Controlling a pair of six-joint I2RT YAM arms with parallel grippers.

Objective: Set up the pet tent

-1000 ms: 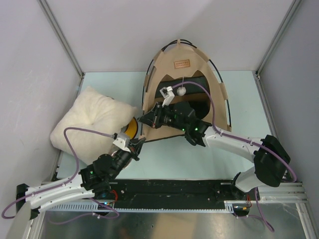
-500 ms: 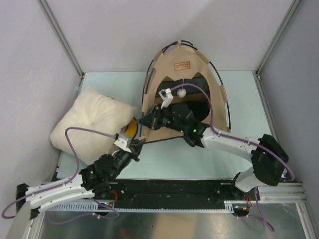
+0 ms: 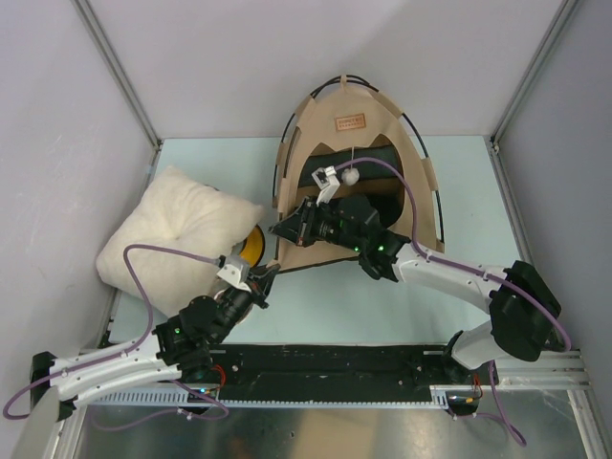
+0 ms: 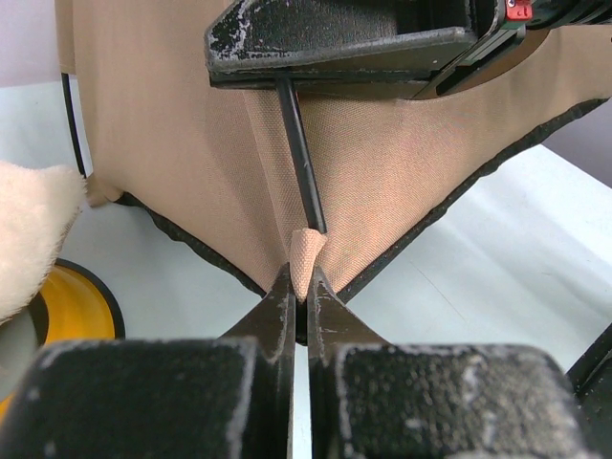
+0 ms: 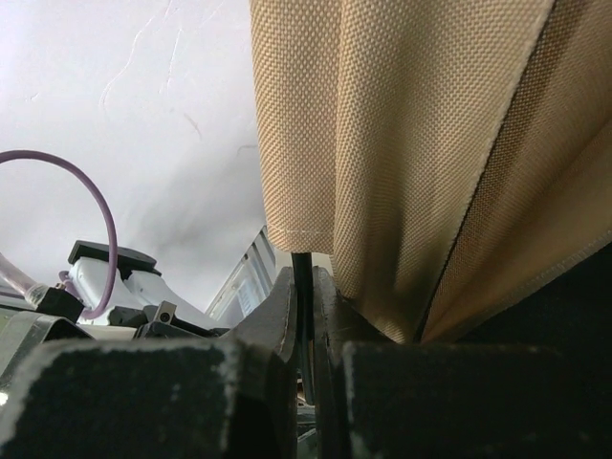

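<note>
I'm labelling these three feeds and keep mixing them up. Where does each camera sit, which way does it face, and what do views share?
Top external: above and behind the bases, facing down on the table; both arms show, left gripper and right gripper at the pet tent.
Left wrist: on the left arm, facing along its fingers, shut on the tent's corner pocket.
Right wrist: low, facing up the tent wall; its fingers clamp the pole.
Shared: both wrist views show that pole; the left also shows the right gripper.
</note>
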